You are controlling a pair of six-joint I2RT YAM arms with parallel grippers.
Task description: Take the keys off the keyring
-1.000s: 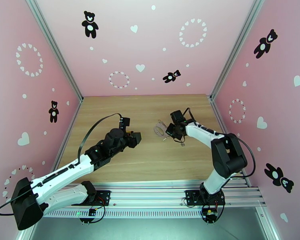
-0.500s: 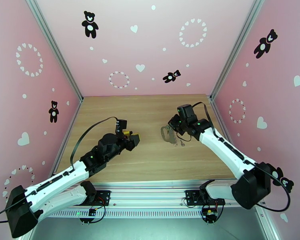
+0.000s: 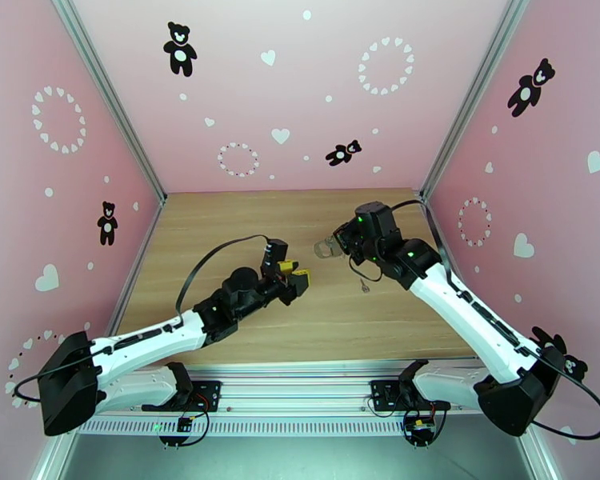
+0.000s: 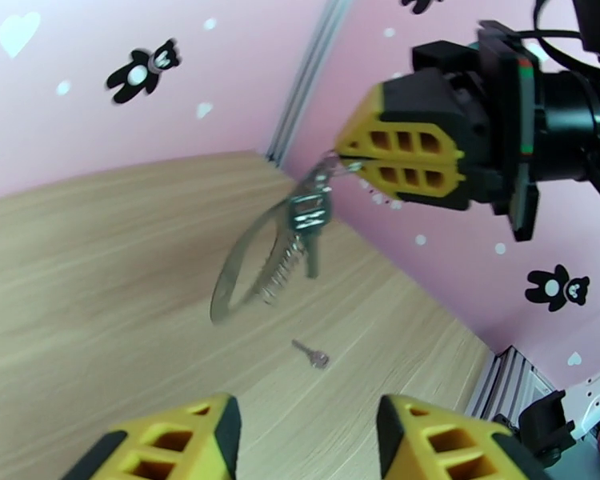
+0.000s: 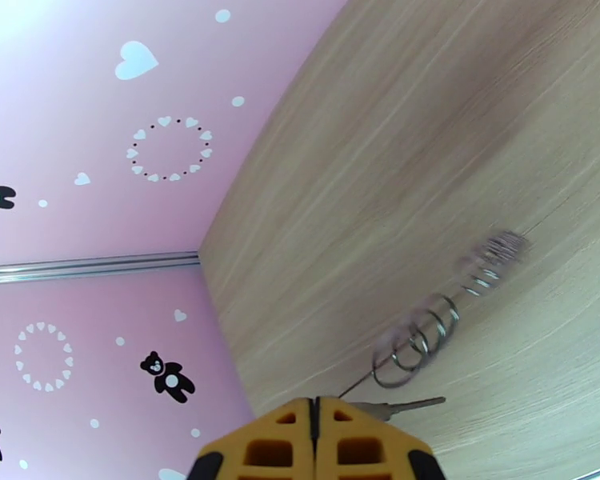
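My right gripper point(image 3: 339, 242) hangs above the table's middle, shut on the keyring point(image 3: 326, 249). In the left wrist view its yellow fingers point(image 4: 404, 150) pinch the top of the keyring point(image 4: 238, 274). The thin oval loop and the linked chain point(image 4: 282, 270) dangle free, and one of the keys point(image 4: 310, 222) hangs beside them. Another key point(image 4: 311, 355) lies loose on the wood, also seen from above point(image 3: 365, 287). My left gripper point(image 3: 302, 278) is open just left of the keyring, its fingertips point(image 4: 196, 442) empty. In the right wrist view, the chain point(image 5: 428, 330) and a key point(image 5: 400, 407) hang by my shut right gripper point(image 5: 316, 430).
The wooden table point(image 3: 220, 226) is walled by pink panels on three sides. An aluminium rail point(image 3: 316, 394) with both arm bases runs along the near edge.
My right gripper has lifted the keyring off the table and swung it up and back. The left arm has reached right toward it, and its jaws have narrowed slightly.
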